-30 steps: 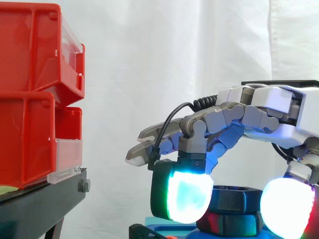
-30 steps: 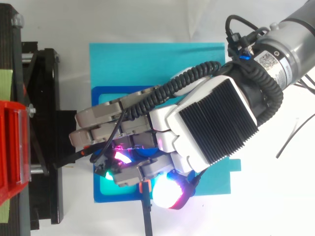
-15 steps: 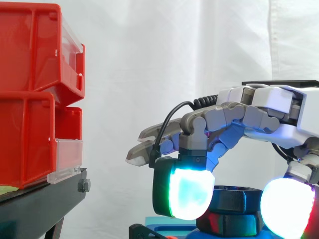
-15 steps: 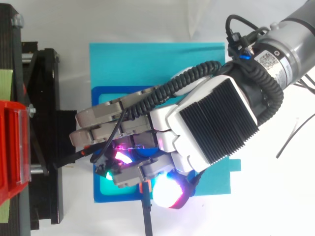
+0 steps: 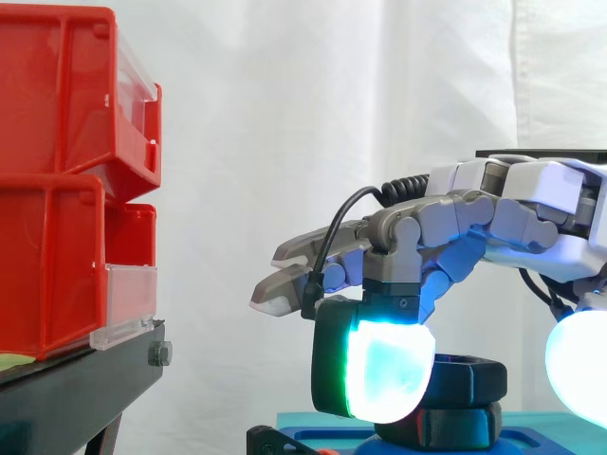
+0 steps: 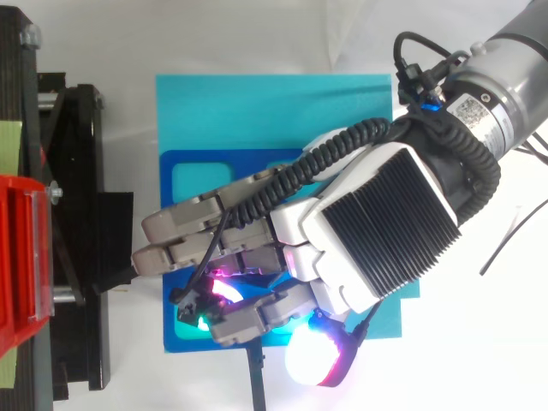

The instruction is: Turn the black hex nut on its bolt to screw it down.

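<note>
The black hex nut (image 5: 469,377) sits on its bolt above a black hex base (image 5: 455,424), on a blue fixture (image 6: 184,171). My hand (image 5: 531,204) hovers over it, palm down; in the top view the hand (image 6: 377,231) covers the nut. One finger is bent down, and its cyan-green glowing pad (image 5: 384,370) stands in front of the nut's left side. The thumb's white pad (image 5: 583,370) is off to the right, with a gap between it and the nut. The other fingers reach out straight to the left.
Stacked red bins (image 5: 57,190) stand on a black stand (image 5: 85,389) at the left. The blue fixture lies on a cyan mat (image 6: 257,111). A thin dark cable (image 6: 501,244) lies on the white table at the right.
The hand has shifted a little right. The thumb pad has drawn away from the nut's right side, and the nut's left side is more hidden.
</note>
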Robot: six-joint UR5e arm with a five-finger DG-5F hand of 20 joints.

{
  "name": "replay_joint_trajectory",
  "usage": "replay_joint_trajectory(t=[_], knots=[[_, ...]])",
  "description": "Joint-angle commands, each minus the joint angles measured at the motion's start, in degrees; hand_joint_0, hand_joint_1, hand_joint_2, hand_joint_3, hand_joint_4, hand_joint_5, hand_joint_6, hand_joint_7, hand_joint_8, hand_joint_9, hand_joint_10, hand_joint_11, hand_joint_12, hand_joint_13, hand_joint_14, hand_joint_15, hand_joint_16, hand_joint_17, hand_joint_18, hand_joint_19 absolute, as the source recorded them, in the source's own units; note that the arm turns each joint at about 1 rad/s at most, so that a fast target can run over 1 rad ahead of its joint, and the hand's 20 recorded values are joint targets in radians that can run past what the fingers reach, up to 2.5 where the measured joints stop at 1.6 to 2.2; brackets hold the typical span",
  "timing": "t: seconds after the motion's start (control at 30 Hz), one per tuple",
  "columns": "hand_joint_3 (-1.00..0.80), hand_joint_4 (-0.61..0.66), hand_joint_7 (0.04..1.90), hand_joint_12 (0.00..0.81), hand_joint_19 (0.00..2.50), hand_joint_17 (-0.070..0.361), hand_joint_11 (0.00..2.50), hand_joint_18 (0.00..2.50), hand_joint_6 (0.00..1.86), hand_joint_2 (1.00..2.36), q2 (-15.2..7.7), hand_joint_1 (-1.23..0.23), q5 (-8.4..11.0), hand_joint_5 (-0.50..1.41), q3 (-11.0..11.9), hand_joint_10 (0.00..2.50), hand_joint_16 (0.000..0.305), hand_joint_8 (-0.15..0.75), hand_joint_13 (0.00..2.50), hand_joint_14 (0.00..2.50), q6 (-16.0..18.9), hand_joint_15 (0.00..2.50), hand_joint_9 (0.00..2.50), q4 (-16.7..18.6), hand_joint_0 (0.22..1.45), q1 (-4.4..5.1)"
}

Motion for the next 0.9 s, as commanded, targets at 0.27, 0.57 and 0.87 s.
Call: replay_joint_trajectory(t=[0.27,0.57,0.87], knots=[[-0.5,0.27,1.31,0.354,0.14,0.117,0.31,0.44,0.56,1.0,0.0,-0.52,-0.26,-0.08,0.0,0.01,0.052,0.297,0.54,0.0,0.0,0.03,0.96,1.0,0.56,-0.11],[-0.48,0.27,1.31,0.351,0.14,0.115,0.31,0.44,0.57,1.0,0.0,-0.54,-0.7,-0.09,0.1,0.01,0.051,0.293,0.55,0.0,-0.4,0.03,0.96,1.3,0.57,-0.11],[-0.5,0.29,1.29,0.356,0.13,0.118,0.3,0.46,0.56,1.0,0.0,-0.47,-0.7,-0.08,0.0,0.01,0.053,0.295,0.55,0.0,-1.5,0.02,0.96,1.3,0.54,-0.11]])
